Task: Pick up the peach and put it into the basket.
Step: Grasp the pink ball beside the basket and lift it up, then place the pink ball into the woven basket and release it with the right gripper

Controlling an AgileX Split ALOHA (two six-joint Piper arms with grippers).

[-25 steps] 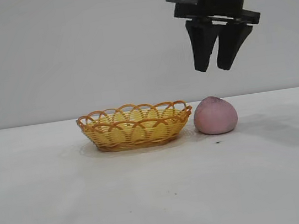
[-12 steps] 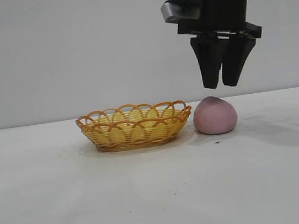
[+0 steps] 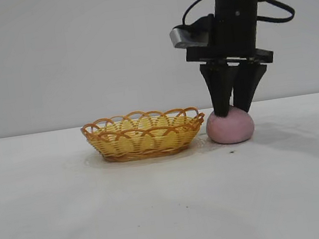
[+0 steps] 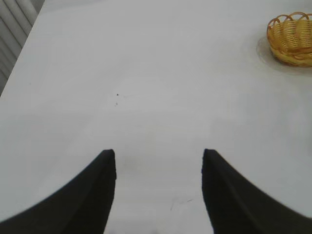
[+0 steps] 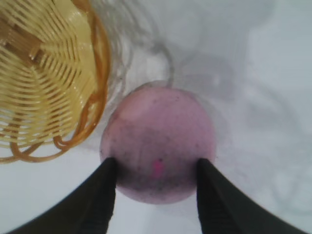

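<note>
Both fingers of the open right gripper (image 3: 234, 111) straddle the peach (image 3: 230, 128) beside the basket (image 3: 144, 135).

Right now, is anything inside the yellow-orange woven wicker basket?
The yellow-orange woven wicker basket shows only bare weave in the part the right wrist view covers; its wall hides the floor from outside. The round pink peach sits beside it on the white table.

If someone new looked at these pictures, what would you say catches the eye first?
The black right hand points straight down over the pink peach, its fingers straddling the fruit's top. Just beside the peach sits the yellow-orange wicker basket, nothing in it, on the white table.
</note>
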